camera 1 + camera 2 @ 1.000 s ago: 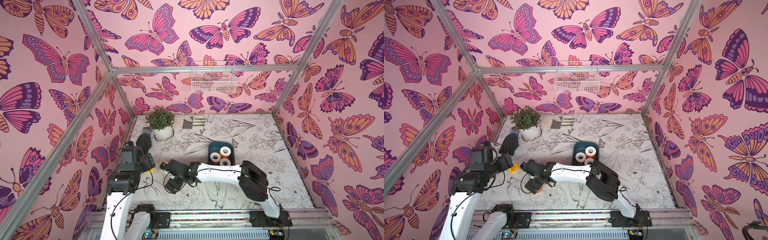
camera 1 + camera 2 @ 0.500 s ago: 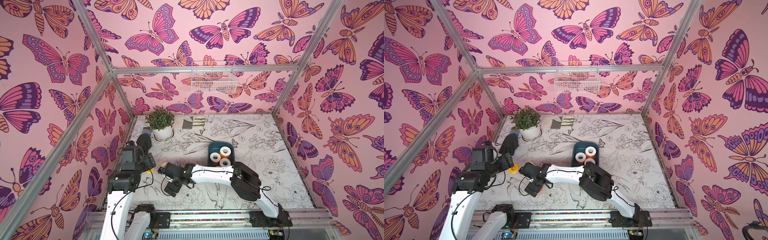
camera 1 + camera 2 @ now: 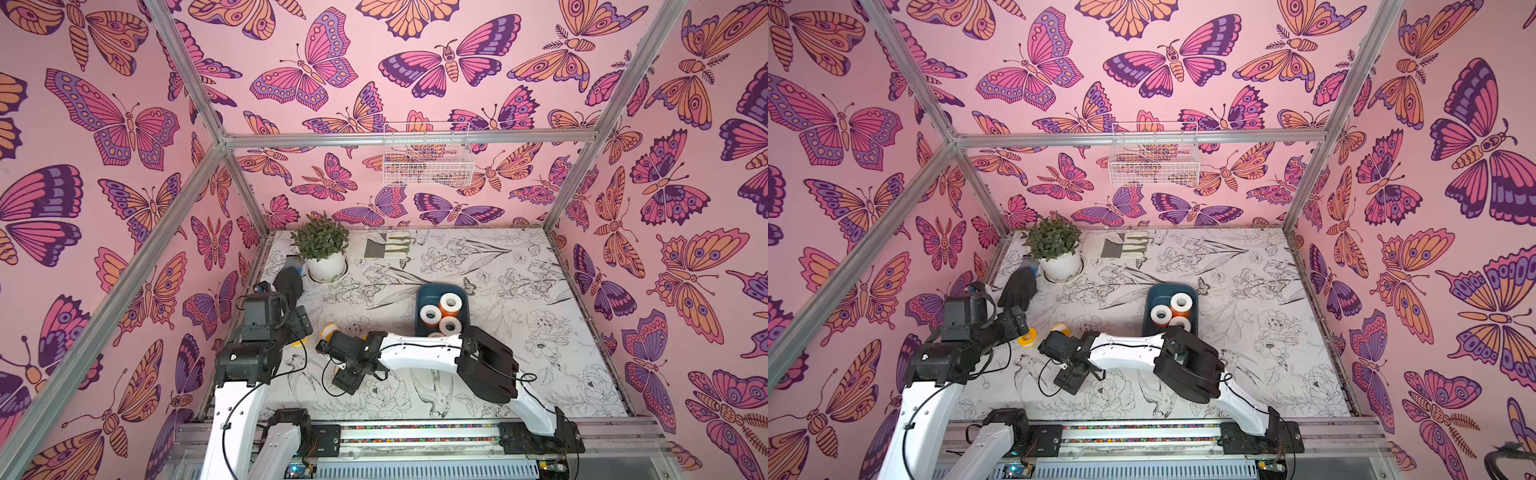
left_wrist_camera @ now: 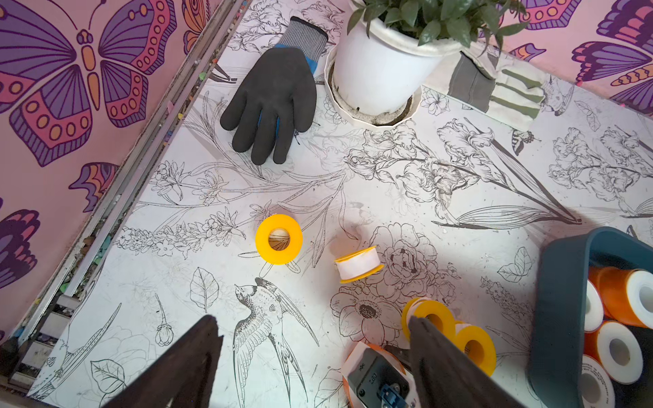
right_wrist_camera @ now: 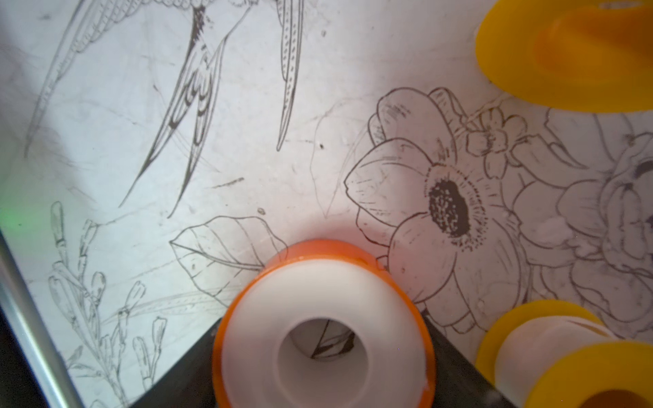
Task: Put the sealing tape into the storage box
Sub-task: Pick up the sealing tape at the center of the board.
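Several tape rolls (image 3: 448,303) in storage box (image 3: 419,308)

The sealing tape (image 5: 323,332) is matt white on smooth plastic spools, the storage box (image 4: 558,300) smooth satin plastic. The glove (image 4: 272,102) is rough matt rubber, its cuff knit

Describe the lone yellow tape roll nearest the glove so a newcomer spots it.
Find the white plant pot in the far corner, then the black glove beside it. Beyond the glove's fingertips a yellow tape roll lies flat, hole up. Its neighbours show white tape or cluster by the teal storage box; this one sits alone.
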